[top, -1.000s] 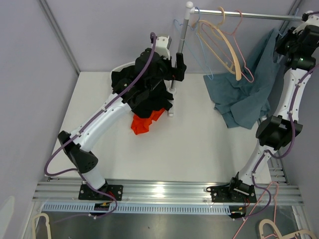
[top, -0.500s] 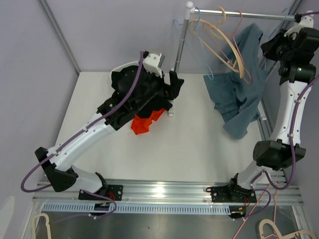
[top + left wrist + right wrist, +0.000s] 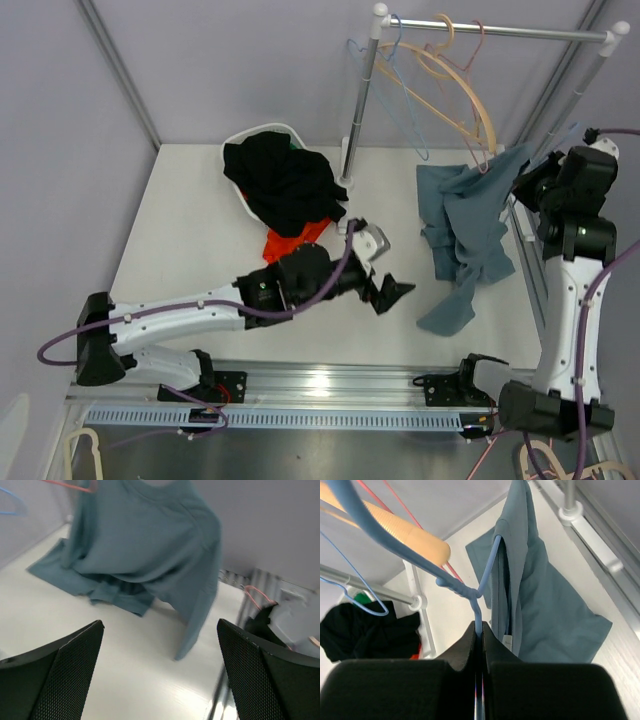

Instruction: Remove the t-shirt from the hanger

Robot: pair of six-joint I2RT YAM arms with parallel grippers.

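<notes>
One teal t-shirt [image 3: 465,225], one rail [image 3: 500,33], one basket [image 3: 262,128], two arms [image 3: 190,315] [image 3: 565,300]

We see the teal t-shirt [image 3: 150,540] hanging across the upper centre of the frame, its lower folds pooled at left on the white table [image 3: 125,680]. Our left gripper [image 3: 160,623] shows a black finger in each lower corner, set wide apart.

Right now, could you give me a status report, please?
Left gripper open, empty, over table. Right gripper shut on blue hanger. T-shirt still on it, trailing onto table. Wooden hanger close by.
</notes>
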